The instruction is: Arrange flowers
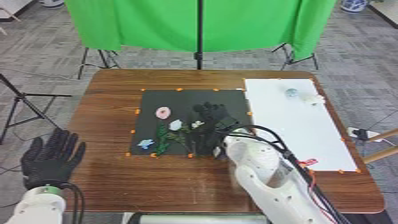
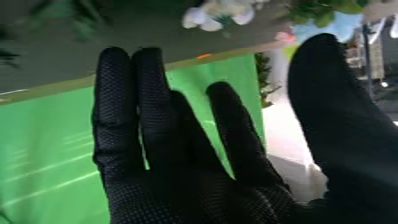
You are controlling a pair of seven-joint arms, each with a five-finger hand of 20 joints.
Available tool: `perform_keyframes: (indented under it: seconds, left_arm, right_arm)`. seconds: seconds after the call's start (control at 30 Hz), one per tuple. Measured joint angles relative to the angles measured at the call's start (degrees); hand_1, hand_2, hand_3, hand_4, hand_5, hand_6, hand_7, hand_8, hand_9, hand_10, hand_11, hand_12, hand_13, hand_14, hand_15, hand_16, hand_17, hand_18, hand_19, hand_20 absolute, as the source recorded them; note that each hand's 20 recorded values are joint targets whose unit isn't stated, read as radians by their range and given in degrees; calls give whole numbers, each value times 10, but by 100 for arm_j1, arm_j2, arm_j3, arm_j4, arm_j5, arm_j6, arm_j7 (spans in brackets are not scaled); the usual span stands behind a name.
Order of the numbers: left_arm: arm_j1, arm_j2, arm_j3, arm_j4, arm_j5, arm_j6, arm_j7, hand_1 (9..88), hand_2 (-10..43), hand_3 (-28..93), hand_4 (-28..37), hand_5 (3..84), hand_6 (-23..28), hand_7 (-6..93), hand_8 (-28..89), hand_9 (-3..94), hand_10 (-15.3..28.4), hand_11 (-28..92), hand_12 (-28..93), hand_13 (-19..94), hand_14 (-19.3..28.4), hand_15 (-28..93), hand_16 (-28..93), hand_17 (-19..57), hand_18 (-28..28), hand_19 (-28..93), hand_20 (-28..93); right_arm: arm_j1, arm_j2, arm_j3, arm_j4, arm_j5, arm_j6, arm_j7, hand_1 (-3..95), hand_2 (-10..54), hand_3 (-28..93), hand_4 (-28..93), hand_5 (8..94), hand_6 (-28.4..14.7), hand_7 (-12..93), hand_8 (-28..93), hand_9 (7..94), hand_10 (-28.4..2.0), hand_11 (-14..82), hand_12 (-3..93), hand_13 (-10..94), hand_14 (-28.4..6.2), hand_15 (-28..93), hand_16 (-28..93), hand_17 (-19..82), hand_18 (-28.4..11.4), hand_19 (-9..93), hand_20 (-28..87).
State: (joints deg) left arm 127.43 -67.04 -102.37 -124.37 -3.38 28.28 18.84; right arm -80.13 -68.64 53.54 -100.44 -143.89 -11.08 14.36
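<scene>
In the head view, my right hand is over the right part of the black mat, beside the flowers, its fingers straight. My left hand is held open above the table's left edge. On the mat are a pink flower, a white flower, a blue flower and a small pale flower close to my right hand, with green stems among them. The right wrist view has my right hand with straight fingers and thumb apart, holding nothing, and a white flower beyond the fingertips.
A white board lies on the right of the brown table, with a pale blue flower and a white one near its far end. A small red item is by my right forearm. A green cloth hangs behind.
</scene>
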Motion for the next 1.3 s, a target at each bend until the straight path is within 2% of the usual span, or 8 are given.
perform_keyframes:
  seconds: [0.23, 0.5, 0.67, 0.8, 0.93, 1.07, 1.2, 1.3]
  left_arm:
    - [-20, -10, 57, 7, 49, -69, 4, 290, 166, 754, -283, 475, 87, 219, -117, 430, 147, 310, 135, 316, 151, 521, -59, -39, 143, 369, 195]
    - [-6, -10, 85, 58, 345, -632, -63, 289, 165, 749, -283, 474, 85, 210, -114, 425, 146, 295, 136, 321, 150, 487, -58, -29, 133, 347, 181]
    - [34, -10, 84, 42, 380, -631, -68, 292, 158, 749, -283, 472, 86, 207, -111, 422, 146, 292, 138, 318, 149, 486, -53, -30, 134, 345, 181]
    - [93, -10, 85, 22, 386, -597, -67, 293, 158, 749, -283, 481, 86, 212, -112, 426, 148, 298, 140, 317, 151, 491, -50, -34, 136, 352, 185]
    - [99, -10, 156, -12, 684, -208, -99, 293, 159, 748, -283, 482, 88, 213, -113, 425, 149, 300, 139, 315, 154, 498, -51, -34, 137, 353, 185]
    - [98, -8, 217, -10, 981, -167, -145, 293, 164, 744, -283, 481, 88, 212, -113, 426, 149, 301, 138, 316, 153, 498, -52, -35, 137, 353, 185]
    - [93, -8, 254, -9, 951, -257, -183, 292, 168, 743, -283, 481, 89, 211, -113, 426, 148, 301, 138, 316, 154, 499, -53, -35, 137, 354, 184]
    - [96, -8, 283, -9, 902, -262, -200, 292, 168, 742, -283, 480, 89, 210, -113, 425, 148, 301, 137, 315, 154, 500, -53, -35, 137, 354, 184]
  right_arm:
    - [-22, 18, 480, 14, -342, -26, 88, 346, -95, 775, -281, 347, -101, 123, -96, 292, -233, 94, 133, 292, -203, 355, 105, 182, -223, 626, 172]
    - [66, 528, 1573, 147, 23, 199, 1107, 442, -95, 817, -283, 354, -87, 126, -106, 259, -223, 72, 104, 175, -210, 213, 69, 118, -194, 494, 105]
    - [168, 936, 2404, 528, -56, -229, 1356, 459, -95, 823, -283, 339, -86, 108, -102, 245, -220, 57, 104, 166, -214, 193, 76, 105, -199, 481, 111]
    - [332, 1188, 2730, 742, -297, -1260, 1382, 499, -95, 816, -283, 346, -55, 117, -106, 272, -171, 66, 97, 236, -187, 179, 96, 149, -210, 559, 162]
    - [563, 1214, 2766, 1003, -361, -1884, 1321, 510, -95, 814, -283, 329, -45, 125, -113, 261, -154, 74, 85, 273, -172, 190, 110, 188, -206, 607, 186]
    - [747, 1209, 2586, 1337, -448, -1781, 1135, 512, -95, 807, -283, 354, -47, 145, -123, 284, -152, 104, 75, 363, -147, 256, 129, 265, -215, 713, 233]
    - [967, 1308, 2016, 1816, -929, -1062, 674, 516, -95, 804, -283, 357, -46, 145, -125, 283, -155, 102, 70, 384, -142, 273, 132, 296, -214, 735, 241]
    - [1051, 1278, 1878, 1968, -1324, -1067, 410, 516, -95, 807, -283, 389, -52, 144, -123, 290, -182, 97, 72, 399, -143, 286, 132, 307, -214, 736, 242]
